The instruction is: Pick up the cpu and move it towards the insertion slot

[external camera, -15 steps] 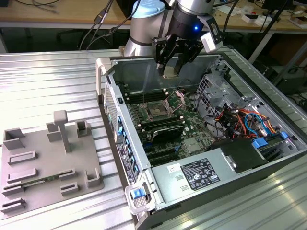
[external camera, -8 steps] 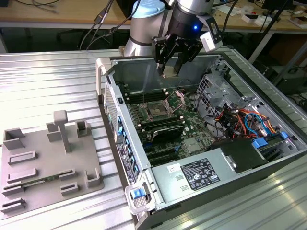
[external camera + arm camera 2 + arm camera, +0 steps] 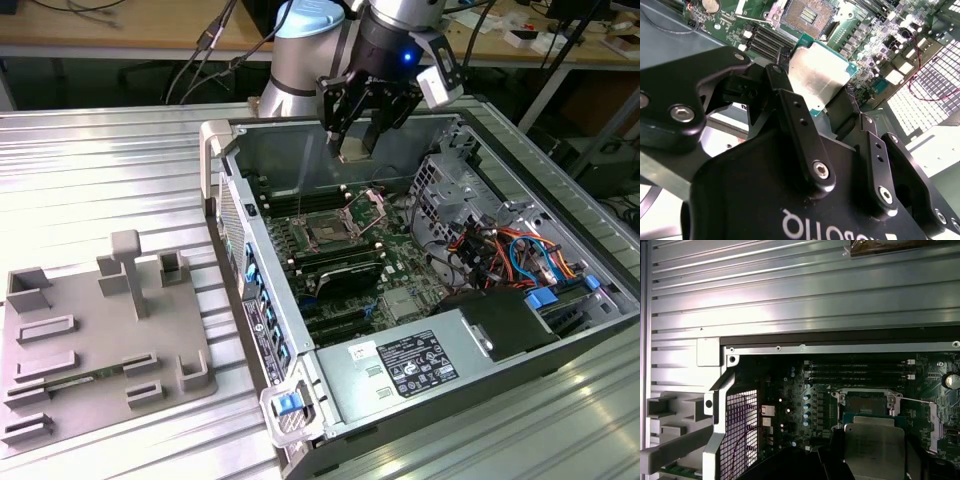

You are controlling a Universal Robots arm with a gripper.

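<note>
The cpu (image 3: 351, 153), a small flat silvery square with a thin green border, hangs in the air inside the open computer case, over its back part. My gripper (image 3: 358, 143) is shut on it, and black fingers (image 3: 790, 107) press its two opposite edges. In both wrist views the cpu (image 3: 817, 75) (image 3: 875, 445) sits just short of the insertion slot (image 3: 807, 15) (image 3: 865, 402), still well above the board. The insertion slot (image 3: 328, 231) is a dark square socket in a shiny metal frame on the green board. Its load plate (image 3: 369, 207) stands swung open.
The case walls (image 3: 225, 190) rise around the board. Long black memory slots (image 3: 335, 268), a grey-green heatsink (image 3: 405, 305), a power supply (image 3: 420, 365) and coloured cables (image 3: 500, 250) crowd the inside. A grey plastic tray (image 3: 100, 340) lies on the ribbed metal table at the exterior view's left.
</note>
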